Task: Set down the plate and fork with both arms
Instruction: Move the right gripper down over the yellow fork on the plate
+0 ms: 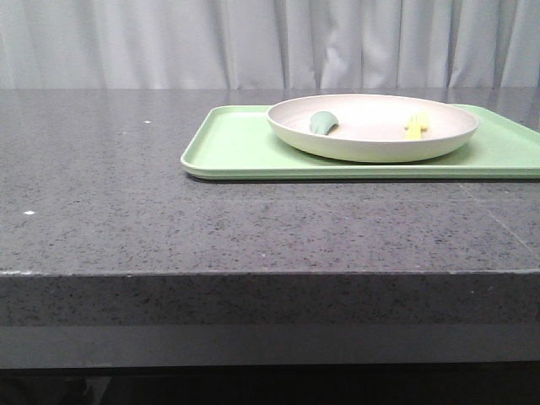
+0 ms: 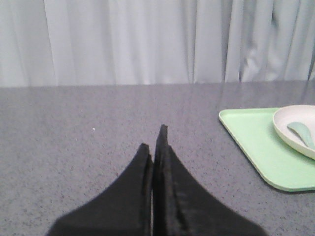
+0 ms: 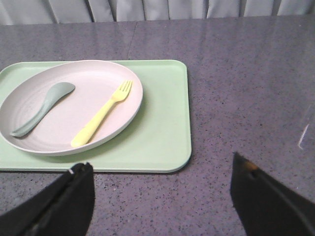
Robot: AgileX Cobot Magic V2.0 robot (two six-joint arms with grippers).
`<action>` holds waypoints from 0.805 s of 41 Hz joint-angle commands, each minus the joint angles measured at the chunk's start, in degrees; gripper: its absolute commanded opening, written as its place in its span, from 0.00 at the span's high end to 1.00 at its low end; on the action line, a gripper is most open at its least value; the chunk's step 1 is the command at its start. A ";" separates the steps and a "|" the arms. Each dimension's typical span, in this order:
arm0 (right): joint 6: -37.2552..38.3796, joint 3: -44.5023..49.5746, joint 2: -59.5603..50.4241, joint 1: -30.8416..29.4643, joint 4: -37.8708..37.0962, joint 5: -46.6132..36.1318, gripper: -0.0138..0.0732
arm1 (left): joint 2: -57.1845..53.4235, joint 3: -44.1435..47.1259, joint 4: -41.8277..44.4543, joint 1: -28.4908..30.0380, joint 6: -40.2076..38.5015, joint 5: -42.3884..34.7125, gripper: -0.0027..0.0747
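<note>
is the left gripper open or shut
Shut: in the left wrist view the left gripper's black fingers press together, holding nothing.

The left pincer (image 2: 156, 142) ends in two matte black fingers (image 2: 140, 187), broad at the base and tapering to thin pointed tips, their inner faces flat and slightly sheened. The right pincer (image 3: 162, 169) has the same black, wedge-shaped fingers (image 3: 64, 201), with a small pale scuff on each inner tip corner.
</note>
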 commanded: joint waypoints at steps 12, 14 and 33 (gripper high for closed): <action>-0.30 -10.92 15.25 1.13 3.12 -4.62 0.16 | -8.13 0.57 0.53 -0.47 -0.41 -5.19 0.99; -0.30 -14.12 18.39 2.37 3.89 -3.07 0.16 | -8.13 0.57 0.53 -0.47 -0.41 -5.19 0.99; 4.46 -43.48 52.02 12.61 4.92 15.17 0.16 | -8.13 0.57 0.53 -0.47 -0.41 -4.95 0.99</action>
